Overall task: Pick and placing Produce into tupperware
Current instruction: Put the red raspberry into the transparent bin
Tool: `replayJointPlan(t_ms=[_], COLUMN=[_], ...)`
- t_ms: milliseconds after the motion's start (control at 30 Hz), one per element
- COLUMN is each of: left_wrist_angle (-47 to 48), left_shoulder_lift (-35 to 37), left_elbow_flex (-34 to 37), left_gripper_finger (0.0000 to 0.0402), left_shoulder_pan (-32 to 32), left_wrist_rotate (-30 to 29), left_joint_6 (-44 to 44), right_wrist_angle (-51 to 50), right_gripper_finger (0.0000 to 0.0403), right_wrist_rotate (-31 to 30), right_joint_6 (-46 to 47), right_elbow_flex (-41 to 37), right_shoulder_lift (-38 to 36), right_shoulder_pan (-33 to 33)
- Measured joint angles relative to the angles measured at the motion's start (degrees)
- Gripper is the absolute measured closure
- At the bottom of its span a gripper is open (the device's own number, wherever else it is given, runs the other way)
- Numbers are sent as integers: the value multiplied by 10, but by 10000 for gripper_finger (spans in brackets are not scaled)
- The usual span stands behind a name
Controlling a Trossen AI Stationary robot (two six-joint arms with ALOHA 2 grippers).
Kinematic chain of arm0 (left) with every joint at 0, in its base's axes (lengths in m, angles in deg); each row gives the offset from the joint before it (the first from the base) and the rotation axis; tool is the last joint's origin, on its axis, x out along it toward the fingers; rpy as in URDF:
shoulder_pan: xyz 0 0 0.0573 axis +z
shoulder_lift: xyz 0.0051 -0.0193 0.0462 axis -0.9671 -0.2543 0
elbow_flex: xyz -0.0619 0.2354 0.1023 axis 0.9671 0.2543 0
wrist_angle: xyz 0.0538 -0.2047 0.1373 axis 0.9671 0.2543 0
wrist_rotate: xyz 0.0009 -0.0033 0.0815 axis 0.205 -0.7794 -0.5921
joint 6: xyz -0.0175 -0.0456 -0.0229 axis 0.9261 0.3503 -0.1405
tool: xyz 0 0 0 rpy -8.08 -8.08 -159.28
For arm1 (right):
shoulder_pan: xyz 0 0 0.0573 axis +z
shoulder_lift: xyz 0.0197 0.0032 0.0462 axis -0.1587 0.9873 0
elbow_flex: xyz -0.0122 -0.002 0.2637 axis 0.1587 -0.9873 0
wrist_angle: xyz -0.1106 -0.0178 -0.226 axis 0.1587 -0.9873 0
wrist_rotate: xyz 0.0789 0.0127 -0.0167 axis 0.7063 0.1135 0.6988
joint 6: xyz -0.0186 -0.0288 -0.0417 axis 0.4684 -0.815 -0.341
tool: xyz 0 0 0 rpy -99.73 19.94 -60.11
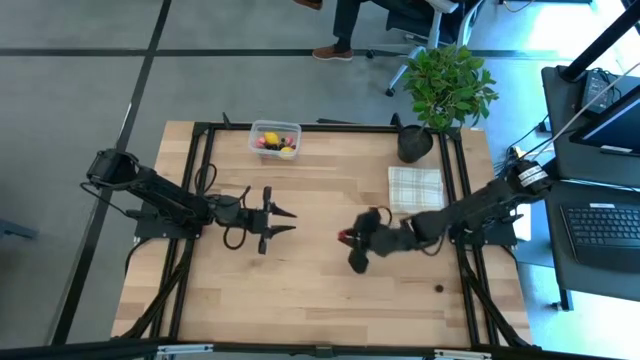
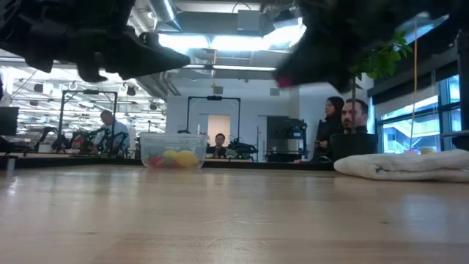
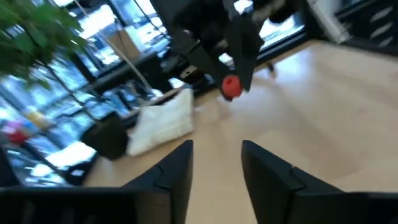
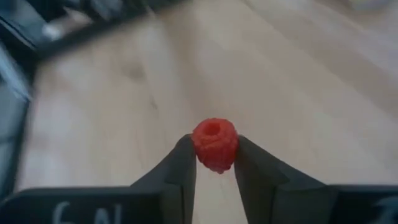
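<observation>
Pinched between the fingers of the right gripper [image 4: 214,163], a red raspberry [image 4: 215,144] hangs above the bare wood of the table [image 1: 320,290], its hollow cap end facing the wrist camera and its long axis running roughly along the fingers. From overhead the right gripper [image 1: 352,243] sits near the middle of the tabletop, the berry [image 1: 345,237] a small red spot at its tip, with open planks all around it.

Facing it from the other side, the left gripper [image 1: 281,222] holds nothing, its two fingers [image 3: 177,171] parted with a clear gap between them and pointed toward the right arm; the two grippers are near each other but apart, bare table between them.

Farther back, just beside the far edge of the table, the tupperware [image 1: 274,139] stands with its long axis along that edge, open side up, already holding yellow and red produce [image 1: 277,147]. In the level view the clear tub [image 2: 173,150] rests flat on the wood with the coloured pieces showing through its wall.

A folded white checked cloth [image 1: 415,188] lies toward the far right side, with a black plant pot [image 1: 415,143] beyond it at the corner. One small dark speck [image 1: 437,289] lies on the near right planks; what it is cannot be told.

People [image 2: 346,125] sit in the room behind the table.
</observation>
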Motion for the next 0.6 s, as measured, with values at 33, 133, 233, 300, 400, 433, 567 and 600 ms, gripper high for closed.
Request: replayJointPlan(t_ms=[33, 133, 233, 300, 400, 433, 567, 600], left_wrist_angle=[1, 1, -2, -9, -18, -19, -19, -19], left_shoulder_lift=[0, 0, 0, 0, 0, 0, 0, 0], left_elbow_flex=[-3, -8, -10, -10, -10, -10, -18, -25], left_gripper_finger=[265, 243, 228, 222, 218, 217, 221, 222], left_shoulder_pan=[0, 0, 0, 1, 3, 4, 16, 18], left_wrist_rotate=[-12, -40, -46, -46, -46, -46, -44, -42], left_joint_6=[-20, -72, -106, -127, -155, -170, -209, -210], right_wrist_angle=[30, 99, 142, 164, 193, 202, 223, 224], right_gripper_finger=[310, 310, 310, 310, 310, 310, 310, 310], right_wrist_rotate=[8, 41, 63, 76, 100, 105, 111, 117], right_joint_6=[-21, -66, -96, -110, -122, -122, -123, -123], right_elbow_flex=[0, 0, 0, 0, 0, 0, 0, 0], right_shoulder_lift=[0, 0, 0, 0, 0, 0, 0, 0], right_shoulder_pan=[-14, -51, -82, -96, -112, -116, -131, -134])
